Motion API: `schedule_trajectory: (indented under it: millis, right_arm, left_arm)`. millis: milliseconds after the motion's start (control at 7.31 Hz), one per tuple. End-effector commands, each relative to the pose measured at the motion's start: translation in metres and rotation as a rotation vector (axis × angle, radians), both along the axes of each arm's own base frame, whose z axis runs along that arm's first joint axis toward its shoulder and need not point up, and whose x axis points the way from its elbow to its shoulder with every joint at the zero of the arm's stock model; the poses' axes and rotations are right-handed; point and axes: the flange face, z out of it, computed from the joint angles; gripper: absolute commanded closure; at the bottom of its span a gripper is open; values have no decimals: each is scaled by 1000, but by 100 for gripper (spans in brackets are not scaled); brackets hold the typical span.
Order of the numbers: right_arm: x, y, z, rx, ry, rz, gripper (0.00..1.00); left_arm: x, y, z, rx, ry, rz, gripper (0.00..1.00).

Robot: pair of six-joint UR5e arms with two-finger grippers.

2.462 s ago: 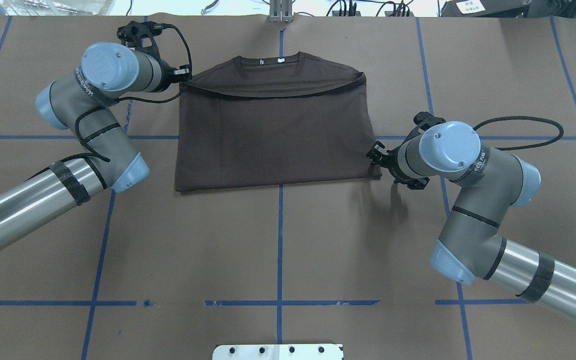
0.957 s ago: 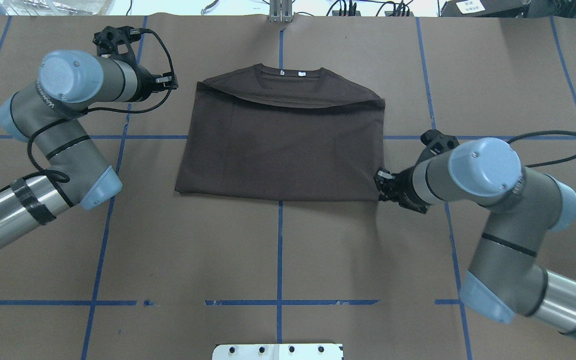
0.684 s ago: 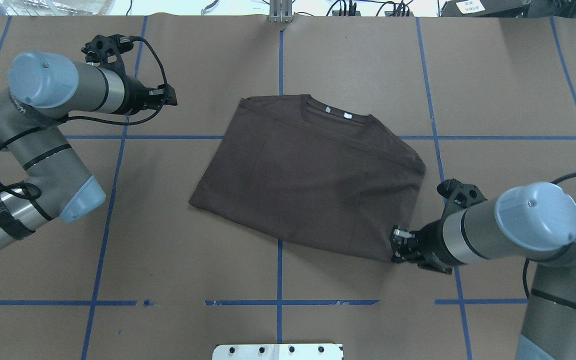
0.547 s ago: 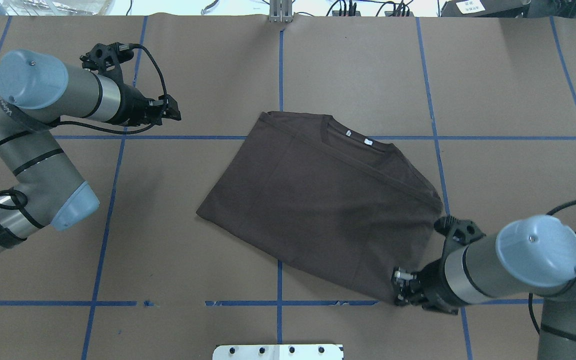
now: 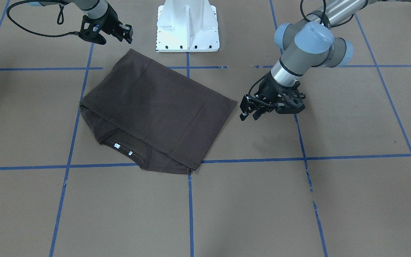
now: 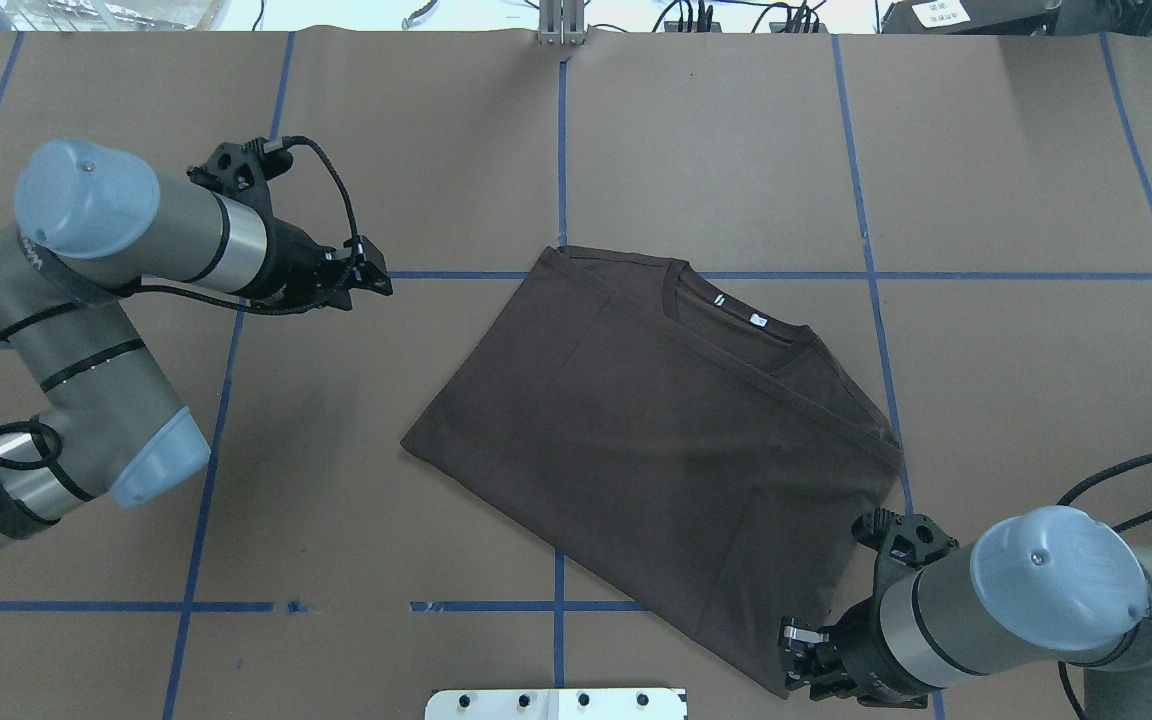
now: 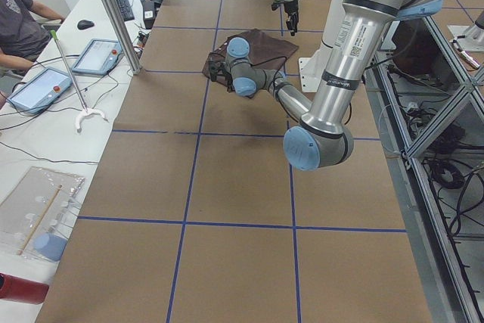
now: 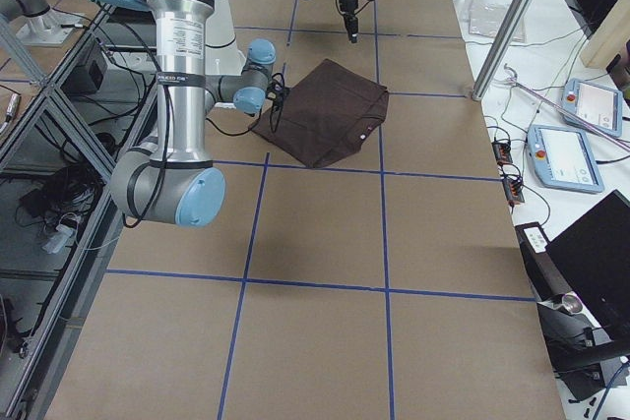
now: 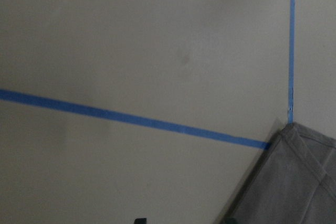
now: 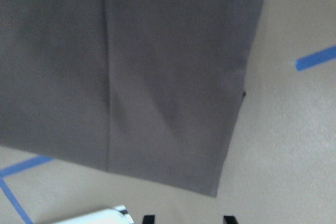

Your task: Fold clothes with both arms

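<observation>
Diagonally across the frame's centre lies the folded T-shirt; the right gripper, parted and empty, hovers beside its lower-right corner, the left gripper, also parted and empty, at upper left.

A robotics lab: two arms over a paper-covered table gridded with blue tape, teach pendants and a person alongside.
</observation>
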Motion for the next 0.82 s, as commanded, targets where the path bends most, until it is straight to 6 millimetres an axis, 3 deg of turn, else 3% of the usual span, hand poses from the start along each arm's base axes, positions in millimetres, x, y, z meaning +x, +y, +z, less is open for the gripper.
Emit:
schedule_trajectory:
  millis: [0,274,684]
  right_arm:
    - [28,-58,5,2,11,143,0]
    - [34,-80,17,3,36,198,0]
    - [26,-89,9,9,20,205,0]
  left_arm:
    - [50,58,16,-68,-36,-4,38]
    - [59,66,27,-81,-78,-3,39]
    - [66,70,24,-89,-97,7,43]
